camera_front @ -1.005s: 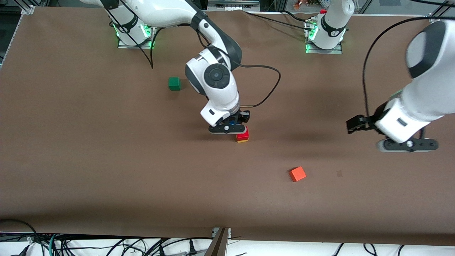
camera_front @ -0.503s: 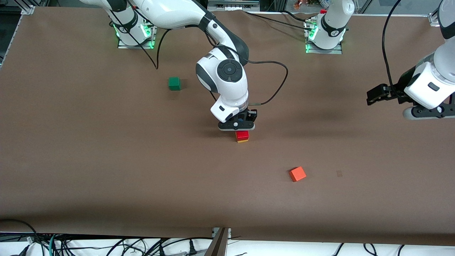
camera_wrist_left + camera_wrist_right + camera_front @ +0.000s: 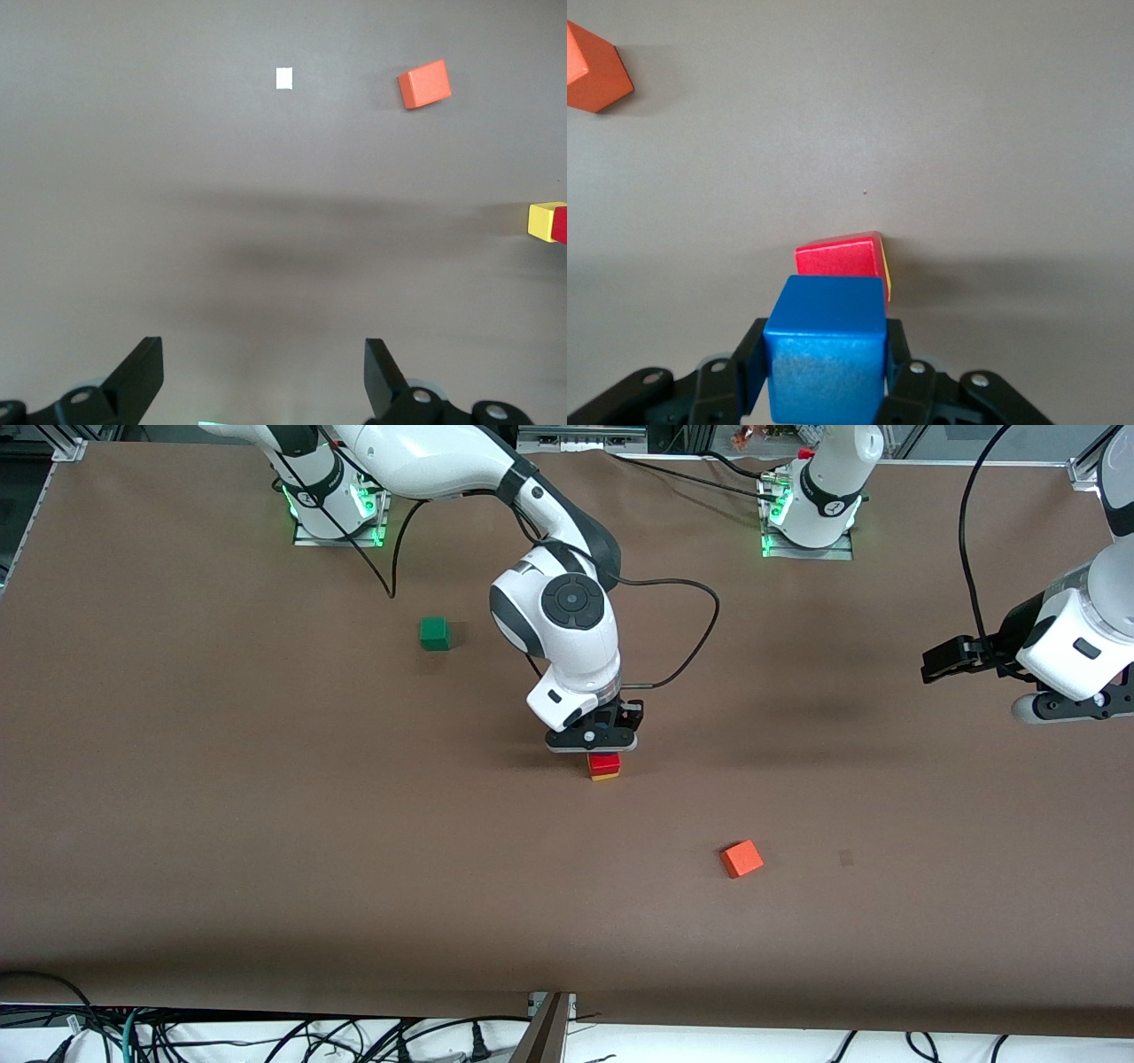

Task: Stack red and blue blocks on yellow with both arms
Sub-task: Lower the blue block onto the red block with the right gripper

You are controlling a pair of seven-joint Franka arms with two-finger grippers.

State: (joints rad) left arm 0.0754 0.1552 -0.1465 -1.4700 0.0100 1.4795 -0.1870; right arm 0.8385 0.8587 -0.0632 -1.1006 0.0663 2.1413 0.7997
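- Right gripper (image 3: 592,737): hangs over the middle of the table, directly above the two-cube stack. Its black fingers (image 3: 749,359) are closed on opposite sides of the blue cube (image 3: 826,348), which fills the gap between them and is held clear of the red cube below. In the front view the blue cube shows only as a small patch among the gripper parts.
- Red cube (image 3: 604,763): sits on top of the yellow cube, roughly square with it. In the right wrist view its top face (image 3: 837,258) shows just past the held blue cube.
- Yellow cube (image 3: 605,777): rests on the table at the bottom of the stack, near mid-table. Only a thin strip of it shows under the red cube in the front view; one side face (image 3: 544,220) shows at the edge of the left wrist view.
- Left gripper (image 3: 1063,707): up in the air over the left arm's end of the table, well apart from the stack; this arm waits. Its fingers (image 3: 142,375) stand wide apart with nothing between them, bare table below.
- Orange-red cube (image 3: 741,858): alone on the table, nearer to the front camera than the stack and toward the left arm's end. It also shows in the left wrist view (image 3: 424,84) and the right wrist view (image 3: 595,65).
- Green cube (image 3: 434,633): alone on the table, farther from the front camera than the stack and toward the right arm's end.
- Table (image 3: 266,824): covered in plain brown.
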